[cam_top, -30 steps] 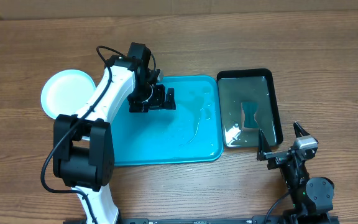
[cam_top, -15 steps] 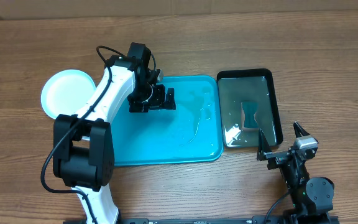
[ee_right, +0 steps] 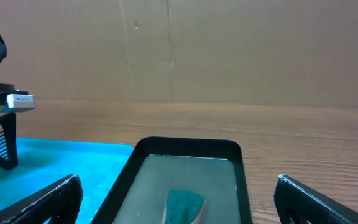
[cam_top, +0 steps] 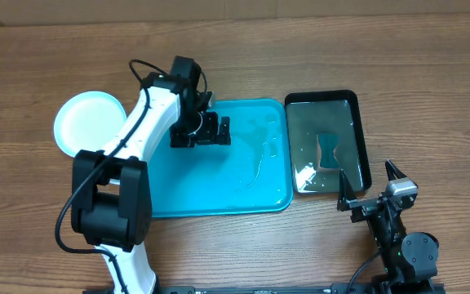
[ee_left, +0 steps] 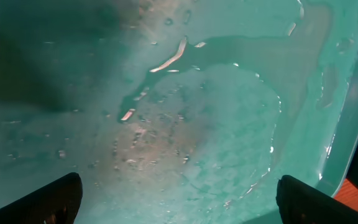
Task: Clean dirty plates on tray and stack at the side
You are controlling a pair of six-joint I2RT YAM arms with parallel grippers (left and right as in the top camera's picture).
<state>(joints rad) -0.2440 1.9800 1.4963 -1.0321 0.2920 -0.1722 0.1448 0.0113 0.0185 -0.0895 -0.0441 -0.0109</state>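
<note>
Left claw (cam_top: 216, 129) is wide open, empty, over the tray's (cam_top: 219, 184) far edge; right claw (cam_top: 367, 184) also, at the surface's (cam_top: 431, 98) near edge.

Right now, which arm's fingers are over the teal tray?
The left gripper: its open fingers hang above the wet tray, while the right gripper sits off it, by the black basin.

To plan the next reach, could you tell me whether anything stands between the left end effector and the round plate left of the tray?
Nothing visible does. The left end effector is open over the teal tray, and only its own arm crosses toward the pale plate.
</note>
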